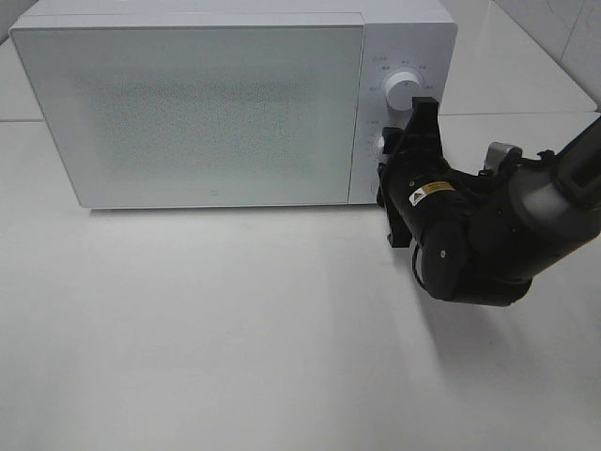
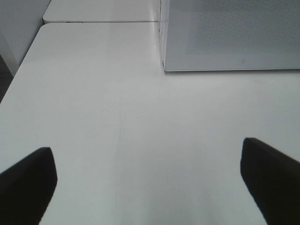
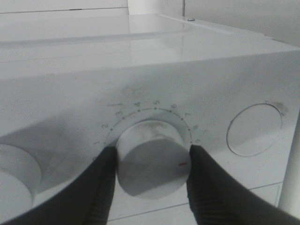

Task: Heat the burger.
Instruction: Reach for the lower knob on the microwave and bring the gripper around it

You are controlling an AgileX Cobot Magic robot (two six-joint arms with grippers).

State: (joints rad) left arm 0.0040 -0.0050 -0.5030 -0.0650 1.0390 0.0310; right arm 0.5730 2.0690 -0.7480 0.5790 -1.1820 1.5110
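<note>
Burger: not visible in any view. Most likely it sits behind the closed door (image 1: 188, 113) of the microwave (image 1: 221, 28), whose dotted panel hides the inside.
Lower dial (image 3: 150, 164): white knob on the control panel, right of the door, with a small red mark on its face.
Right pincer (image 3: 152, 157): clamped on the lower dial, one dark finger (image 3: 101, 187) pressed to each side of it.
Step in hand: setting the heating, judging by the shut door and the grip on the dial.
Next move: a wrist roll about the dial's axis, with the grip kept firm enough not to slip on the smooth knob and stopped at the wanted number.
Writing: the numbers 1 to 9 run in an arc round the lower dial. The marks round the upper dial (image 1: 404, 91) are too faint to read. A yellow warning label (image 1: 434, 193) on the right arm is too small to read. No brand name is legible.
Other control: a round flush button (image 3: 254, 130) beside the lower dial.
Left pincer (image 2: 150, 187): fingers wide apart, holding nothing, above the bare white table (image 2: 117, 117) near the microwave's corner.
</note>
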